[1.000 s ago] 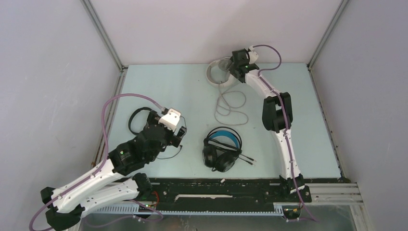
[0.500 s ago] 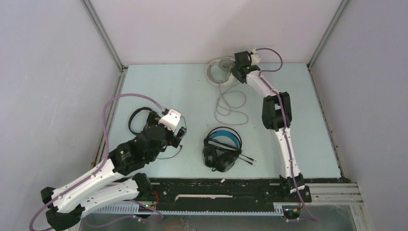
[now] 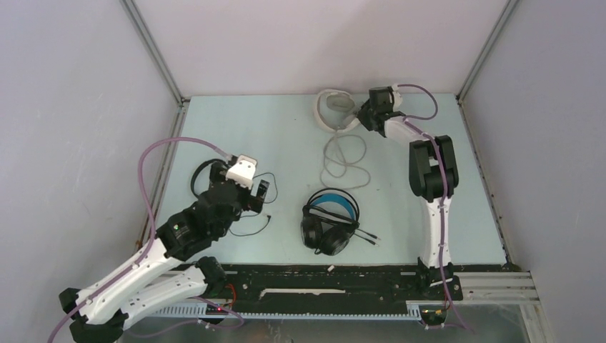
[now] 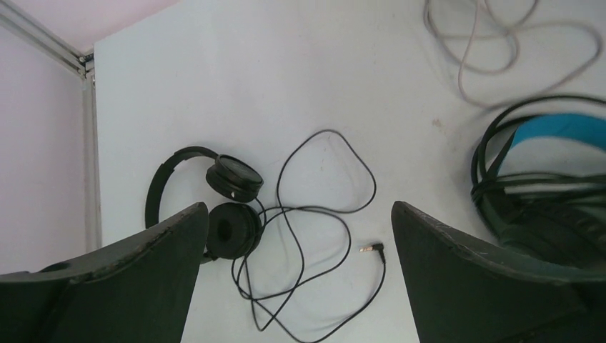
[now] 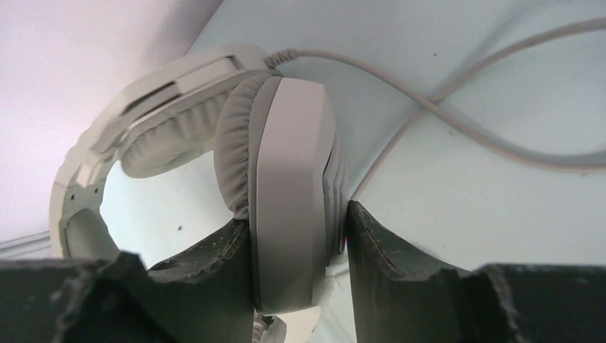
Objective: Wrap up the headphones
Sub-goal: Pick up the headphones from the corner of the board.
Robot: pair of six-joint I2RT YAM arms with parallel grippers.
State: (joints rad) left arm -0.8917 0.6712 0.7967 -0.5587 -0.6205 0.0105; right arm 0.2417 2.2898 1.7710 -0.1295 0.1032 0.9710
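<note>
The white-grey over-ear headphones (image 3: 334, 107) stand tilted at the far edge, their grey cord (image 3: 343, 158) looping toward the middle. My right gripper (image 3: 366, 114) is shut on one ear cup (image 5: 294, 193), a finger on each side. The bulky black pair with blue-lined headband (image 3: 329, 221) lies at the front middle and shows at the right of the left wrist view (image 4: 543, 186). The small thin black pair (image 4: 207, 204) lies at the left with its loose black cord (image 4: 307, 250) and plug (image 4: 371, 248). My left gripper (image 3: 246, 196) is open and empty, above that cord.
Grey walls close in the table on the left, back and right, with metal corner posts (image 3: 154, 53). A black rail (image 3: 336, 279) runs along the near edge between the arm bases. The right arm (image 3: 429, 179) stretches along the right side.
My right gripper has closed on the white-grey headphones, tipping them up. My left gripper has barely moved, still above the thin black cord.
</note>
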